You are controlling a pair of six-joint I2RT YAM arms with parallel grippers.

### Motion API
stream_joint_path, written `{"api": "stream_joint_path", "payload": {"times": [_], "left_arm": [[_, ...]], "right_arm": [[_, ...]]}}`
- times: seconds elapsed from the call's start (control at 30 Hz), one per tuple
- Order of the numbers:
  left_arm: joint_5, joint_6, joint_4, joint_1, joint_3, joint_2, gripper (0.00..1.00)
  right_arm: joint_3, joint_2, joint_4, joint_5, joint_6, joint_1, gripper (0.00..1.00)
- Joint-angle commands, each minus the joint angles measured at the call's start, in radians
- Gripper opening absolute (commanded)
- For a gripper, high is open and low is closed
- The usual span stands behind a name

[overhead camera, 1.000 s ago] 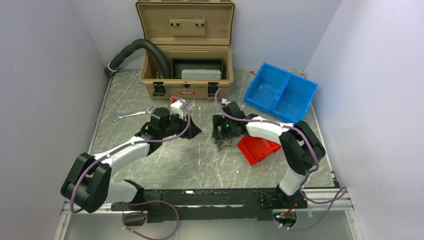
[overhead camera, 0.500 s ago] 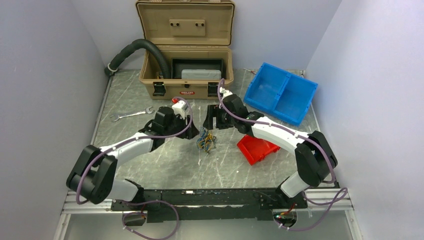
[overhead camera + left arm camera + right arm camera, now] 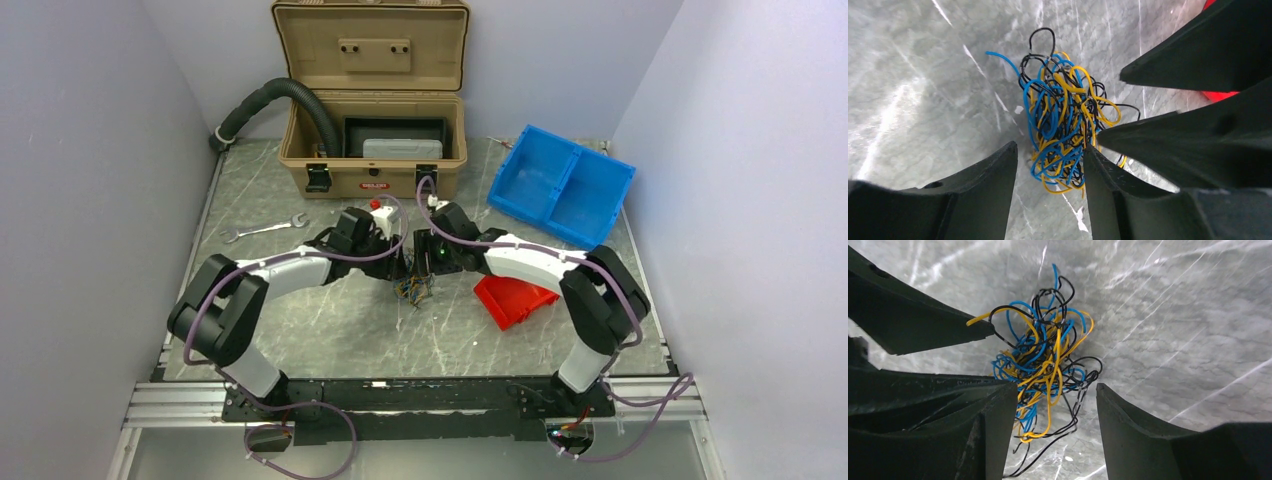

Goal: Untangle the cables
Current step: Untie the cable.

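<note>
The cables (image 3: 413, 289) lie tangled mid-bench, straddled by the left pincer (image 3: 1050, 148) and right pincer (image 3: 1056, 388), both part-open and nose to nose, a red bin (image 3: 515, 300) just beside, a tan toolbox (image 3: 375, 150) and blue tray (image 3: 560, 185) at the far edge of the grey marbled bench (image 3: 340, 330)

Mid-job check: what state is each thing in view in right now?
cables, one tangled clump, colours mixed, nothing separated yet.
left claw, open, straddling the clump.
right claw, open, straddling the clump from the other side.
toolbox, lid up.
blue bin, open side up.
wrench, lying flat.
</note>
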Motion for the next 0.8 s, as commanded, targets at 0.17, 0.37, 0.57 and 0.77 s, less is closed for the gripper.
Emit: {"api": "stream_joint_path", "payload": {"times": [0.17,0.37,0.57,0.77], "left_arm": [[-0.012,0.026,-0.119,-0.038,0.118,0.106,0.46],[-0.02,0.025,-0.166,-0.045,0.155,0.151,0.29],[-0.115,0.028,-0.185,-0.043,0.144,0.105,0.0],[-0.309,-0.017,-0.197,-0.002,0.072,-0.015,0.0]], "right_arm": [[-0.007,0.078,0.027,0.079,0.035,0.045,0.55],[-0.035,0.093,0.059,0.153,0.058,0.059,0.47],[-0.015,0.088,-0.046,0.32,0.073,0.077,0.35],[-0.006,0.022,-0.198,0.551,0.089,0.054,0.33]]}}
